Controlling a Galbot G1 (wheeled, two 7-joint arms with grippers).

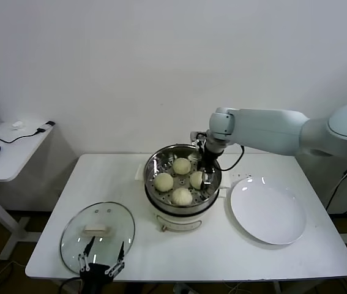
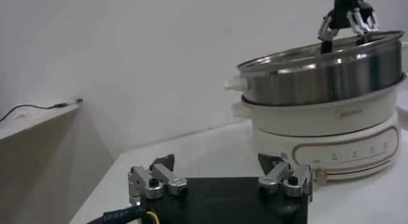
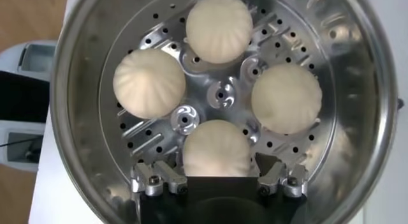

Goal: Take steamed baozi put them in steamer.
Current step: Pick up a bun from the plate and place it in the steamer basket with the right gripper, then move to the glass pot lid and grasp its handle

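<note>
1. All four steamed baozi (image 3: 218, 27) are seen inside the steamer (image 1: 153, 164), mid-tabletop (image 1: 51, 245).
2. Right tool (image 3: 218, 177) is held spread around one bun, apparently not gripping.
3. Left tool (image 1: 103, 254) is parked open over the glass lid (image 1: 75, 229).
4. White plate (image 1: 268, 211) is set beside the steamer.
</note>
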